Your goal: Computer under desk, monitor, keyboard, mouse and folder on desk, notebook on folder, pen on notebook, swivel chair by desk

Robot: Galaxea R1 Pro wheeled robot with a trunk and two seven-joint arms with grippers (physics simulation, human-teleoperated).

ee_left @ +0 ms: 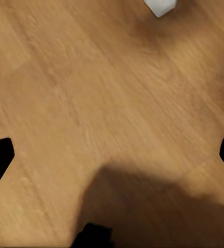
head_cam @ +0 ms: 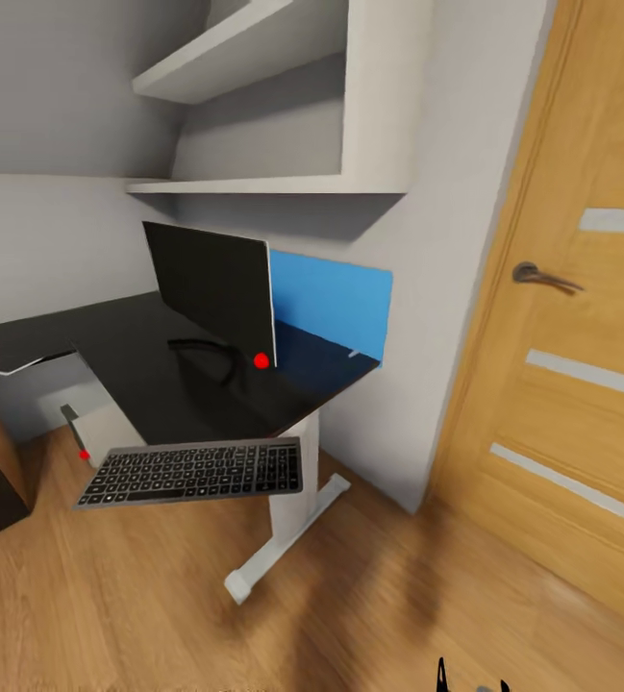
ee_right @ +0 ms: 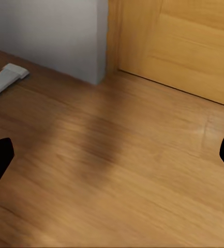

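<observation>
Standing on the black worktop (head_cam: 148, 365), the monitor (head_cam: 217, 288) is seen upright; the keyboard (head_cam: 194, 471) is seen at the worktop's front edge. Both the left pincer (ee_left: 112, 155) and right pincer (ee_right: 112, 155) are held wide open over the plank floor (head_cam: 369, 596), empty.

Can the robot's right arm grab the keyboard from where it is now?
Probably not yet. The keyboard is at the desk's front edge, off ahead. The right gripper is open over bare floor near the door, apart from it. Nothing blocks the path, so it likely must move closer first.
</observation>
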